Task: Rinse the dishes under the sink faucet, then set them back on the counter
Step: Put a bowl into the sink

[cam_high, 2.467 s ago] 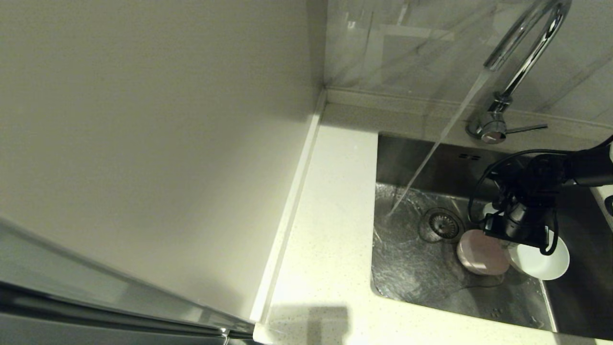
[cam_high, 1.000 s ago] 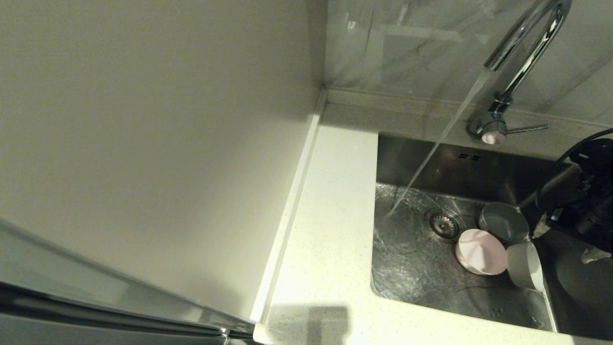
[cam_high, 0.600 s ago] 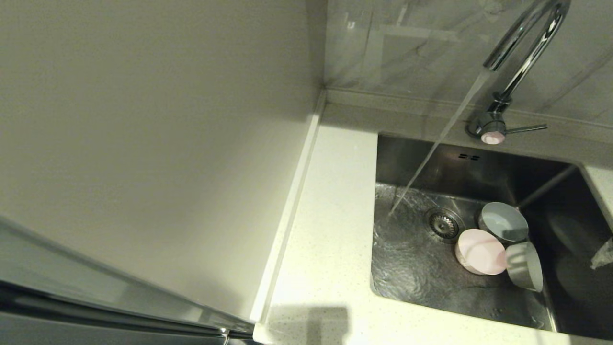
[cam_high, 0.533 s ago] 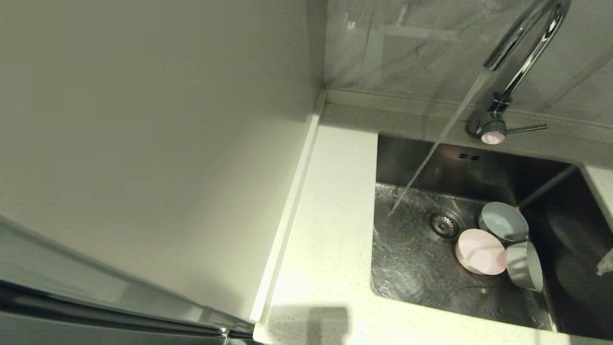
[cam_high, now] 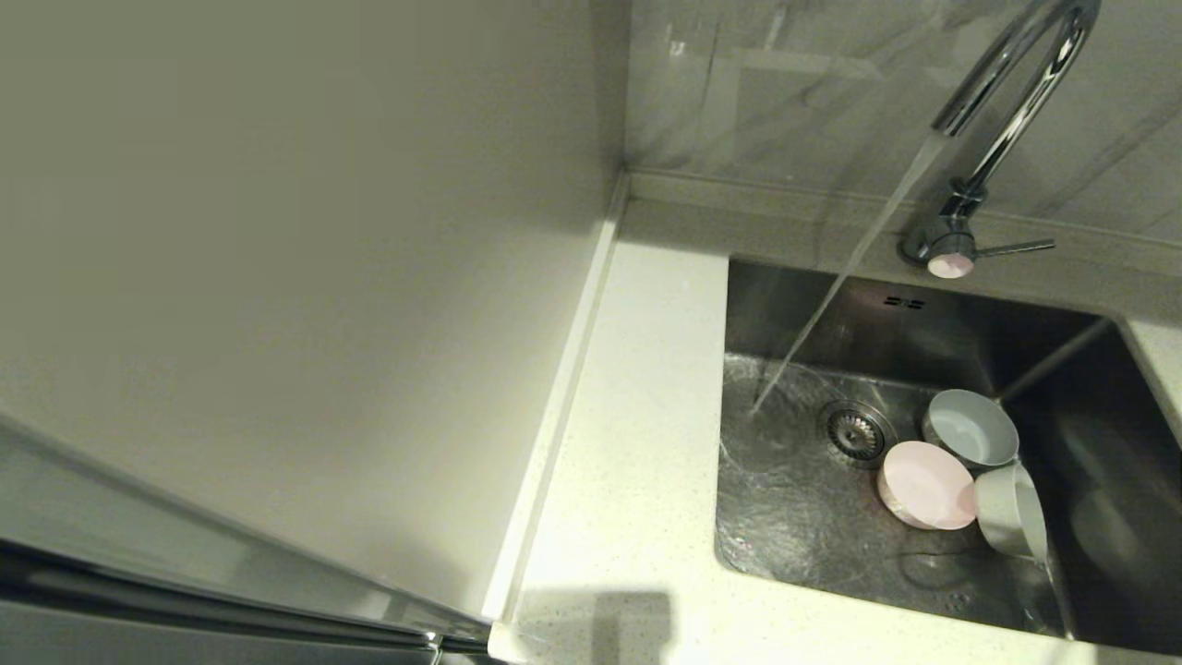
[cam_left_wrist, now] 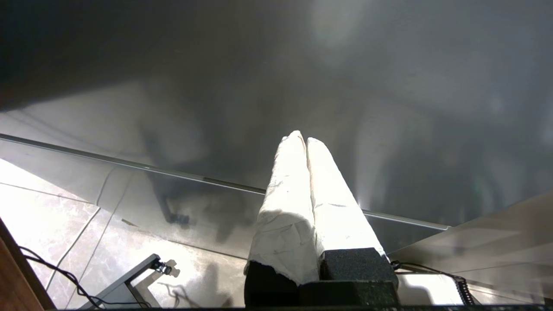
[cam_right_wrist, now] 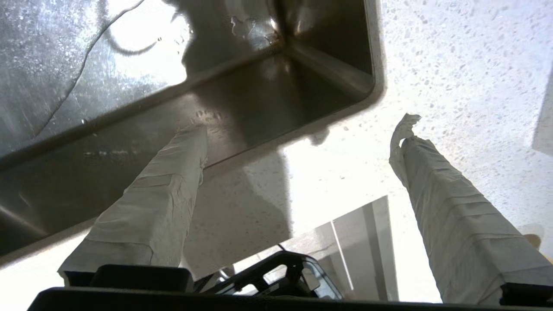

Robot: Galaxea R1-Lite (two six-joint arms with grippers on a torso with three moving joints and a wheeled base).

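Three small round bowls are seen grouped on the floor of the square-cornered brushed stainless steel sink, right of centre in the head view. The pale grey-blue bowl is sat upright, farthest back, just right of the round strainer drain. The pink bowl is found in front of it, tilted with its opening turned up and forward, and the white bowl is tipped on its side, pressed against the pink one's right edge. A stream of water is being poured from the tall shiny chrome gooseneck faucet at the upper right and lands on the basin floor left of the drain, clear of all three bowls; the wet floor is rippled around that spot. The thin side lever is pointed to the right. The smooth cream-white speckled counter is laid along the sink's left and front edges, with no bowl on it

Neither arm is caught in the head view. In the right wrist view, the right gripper is held over the sink's corner and the counter rim, its taped fingers spread wide with nothing between them. In the left wrist view, the left gripper is parked away from the sink, its wrapped fingers pressed together, empty
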